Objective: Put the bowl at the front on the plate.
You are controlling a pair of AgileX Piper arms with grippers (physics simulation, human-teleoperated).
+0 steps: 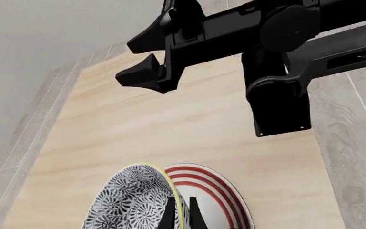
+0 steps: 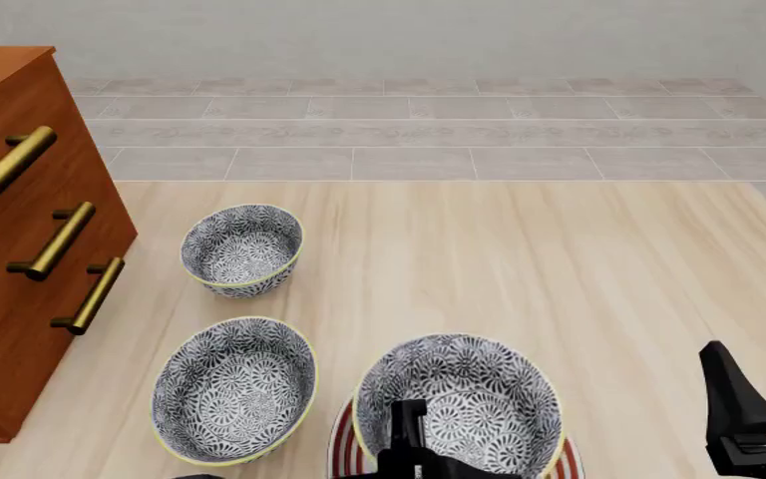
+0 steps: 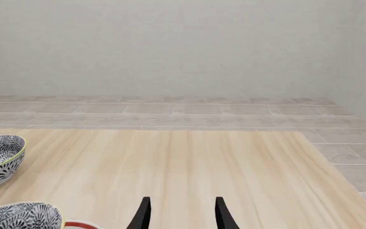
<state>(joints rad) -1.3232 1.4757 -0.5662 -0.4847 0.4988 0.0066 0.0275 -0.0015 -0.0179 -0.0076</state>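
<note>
**Three bowls on the table, one held over the plate**

Three patterned bowls show in the front view. The nearest bowl [image 2: 461, 401] sits over the plate [image 2: 343, 449], whose red rings peek out at either side under it. The left gripper [image 2: 407, 439] has its fingers shut across the bowl's near rim, one inside and one outside, which the left wrist view confirms [image 1: 181, 212]. Whether the bowl already rests on the plate or hangs just above it cannot be told.

The right gripper [image 3: 179, 212] holds nothing; its fingers stand apart over bare table [image 3: 234, 162], off to the right of the plate.

Risks from here, as I judge them: the bowl looks tilted in the left wrist view, so letting go early could drop it on edge and let it roll or slide off the plate. A thin rim pinch could also slip. Pulling back without opening fully could drag the bowl off centre.

Most of the plate is hidden under the bowl and cut off by the frame's bottom edge. The two other bowls [image 2: 235, 389] [image 2: 242, 249] stand apart to the left, near the wooden drawers [image 2: 24, 249].
</note>
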